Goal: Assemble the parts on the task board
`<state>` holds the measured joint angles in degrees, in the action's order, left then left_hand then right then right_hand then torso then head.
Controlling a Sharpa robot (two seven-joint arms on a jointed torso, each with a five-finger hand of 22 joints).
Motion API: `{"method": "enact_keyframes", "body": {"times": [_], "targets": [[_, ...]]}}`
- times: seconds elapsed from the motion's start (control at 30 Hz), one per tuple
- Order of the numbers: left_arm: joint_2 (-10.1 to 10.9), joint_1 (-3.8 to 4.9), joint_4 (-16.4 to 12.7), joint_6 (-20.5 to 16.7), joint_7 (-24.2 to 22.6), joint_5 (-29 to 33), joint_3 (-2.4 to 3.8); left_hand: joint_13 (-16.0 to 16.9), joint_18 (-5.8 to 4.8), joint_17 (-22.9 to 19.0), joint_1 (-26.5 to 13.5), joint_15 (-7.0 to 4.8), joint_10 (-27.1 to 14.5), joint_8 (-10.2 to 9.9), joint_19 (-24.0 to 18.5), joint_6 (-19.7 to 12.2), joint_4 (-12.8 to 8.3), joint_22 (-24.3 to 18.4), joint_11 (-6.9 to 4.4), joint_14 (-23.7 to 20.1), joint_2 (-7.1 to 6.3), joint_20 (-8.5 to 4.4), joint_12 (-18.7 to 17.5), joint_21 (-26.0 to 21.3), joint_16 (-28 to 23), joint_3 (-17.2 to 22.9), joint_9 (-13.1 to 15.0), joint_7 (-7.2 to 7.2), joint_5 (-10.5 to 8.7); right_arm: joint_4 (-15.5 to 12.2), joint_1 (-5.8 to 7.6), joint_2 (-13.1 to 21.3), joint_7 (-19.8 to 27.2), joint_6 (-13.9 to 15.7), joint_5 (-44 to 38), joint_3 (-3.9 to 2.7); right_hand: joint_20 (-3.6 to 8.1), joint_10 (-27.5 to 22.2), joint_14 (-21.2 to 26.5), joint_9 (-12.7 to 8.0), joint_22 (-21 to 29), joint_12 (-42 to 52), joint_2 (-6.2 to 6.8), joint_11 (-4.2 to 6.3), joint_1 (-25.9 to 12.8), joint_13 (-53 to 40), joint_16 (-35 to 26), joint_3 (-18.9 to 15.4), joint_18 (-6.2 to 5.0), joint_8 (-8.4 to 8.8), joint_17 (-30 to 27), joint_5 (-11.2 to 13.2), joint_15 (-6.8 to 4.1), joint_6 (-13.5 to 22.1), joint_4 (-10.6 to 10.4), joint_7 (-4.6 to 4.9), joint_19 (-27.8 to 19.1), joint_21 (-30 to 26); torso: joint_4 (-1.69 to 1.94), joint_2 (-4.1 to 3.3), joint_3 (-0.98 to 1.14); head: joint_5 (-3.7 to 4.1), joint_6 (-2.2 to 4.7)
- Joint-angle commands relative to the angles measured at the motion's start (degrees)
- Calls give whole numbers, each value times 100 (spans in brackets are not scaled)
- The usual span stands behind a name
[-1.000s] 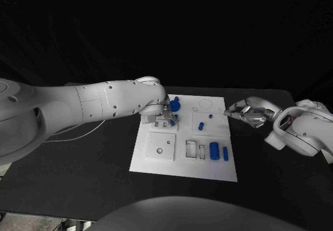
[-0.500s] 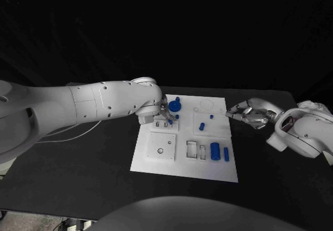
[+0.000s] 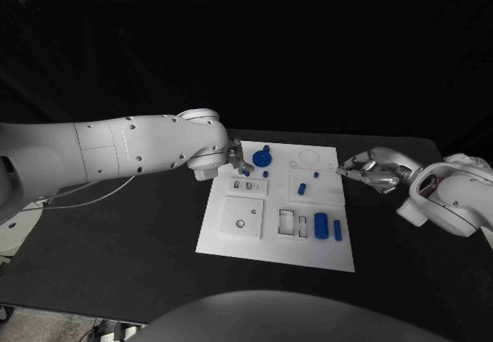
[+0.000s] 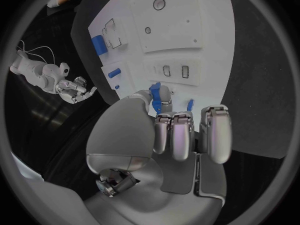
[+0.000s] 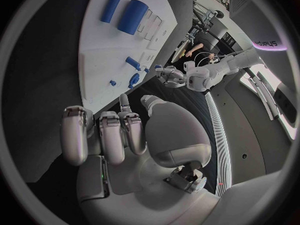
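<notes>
Roughly 6 blue parts (image 3: pixel 320 225) on task board (image 3: pixel 241 242); left hand (image 3: pixel 239 158) pinching one, right hand (image 3: pixel 362 169) curled empty

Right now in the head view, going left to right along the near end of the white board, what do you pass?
Square plate with a round hole → two narrow rectangular slots → thick blue cylinder → thin blue rod, all on the task board.

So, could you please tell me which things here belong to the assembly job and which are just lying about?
Job:
task board
blue parts, e.g. large cylinder
left hand, holding a blue part
right hand

Lying about:
white cable
</notes>
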<state>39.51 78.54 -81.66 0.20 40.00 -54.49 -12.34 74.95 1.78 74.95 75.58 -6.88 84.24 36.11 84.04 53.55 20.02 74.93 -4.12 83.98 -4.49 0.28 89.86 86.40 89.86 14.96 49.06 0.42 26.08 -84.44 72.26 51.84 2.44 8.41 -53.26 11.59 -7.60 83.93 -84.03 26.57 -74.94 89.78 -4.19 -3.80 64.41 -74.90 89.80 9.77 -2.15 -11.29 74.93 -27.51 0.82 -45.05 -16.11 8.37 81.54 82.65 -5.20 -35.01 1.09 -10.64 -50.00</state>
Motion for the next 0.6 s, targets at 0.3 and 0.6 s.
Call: {"method": "enact_keyframes", "body": {"times": [0.3, 0.6], "targets": [[-43, -37, -126, -126, 56, -290, -21, 1505, -11, 1505, -107, 37, 576, -99, 188, 92, -400, 855, 18, 602, -62, -27, 14, -7, 14, 572, 18, -49, -168, 11, -44, 0, 37, -66, 9, 2, -19, 607, -597, 11, -1161, 22, 54, -37, 72, -1510, 20, 65, -45, 3, 1507, -39, 57, -33, 15, 3, -51, -46, 6, 9, -10, -32, 0], [-203, -190, -47, -159, 95, -536, -27, 1505, -23, 1505, -170, 43, 576, -159, 218, 63, -401, 904, 28, 602, -64, -25, 14, 17, 14, 641, 16, -31, -230, -21, -54, 18, 74, -14, 12, 2, -21, 607, -597, 12, -1160, 22, 89, -38, 84, -1510, 20, 76, -46, 12, 1507, -55, 58, -23, 24, 5, -53, -49, 8, 5, 2, -43, 0]]}}
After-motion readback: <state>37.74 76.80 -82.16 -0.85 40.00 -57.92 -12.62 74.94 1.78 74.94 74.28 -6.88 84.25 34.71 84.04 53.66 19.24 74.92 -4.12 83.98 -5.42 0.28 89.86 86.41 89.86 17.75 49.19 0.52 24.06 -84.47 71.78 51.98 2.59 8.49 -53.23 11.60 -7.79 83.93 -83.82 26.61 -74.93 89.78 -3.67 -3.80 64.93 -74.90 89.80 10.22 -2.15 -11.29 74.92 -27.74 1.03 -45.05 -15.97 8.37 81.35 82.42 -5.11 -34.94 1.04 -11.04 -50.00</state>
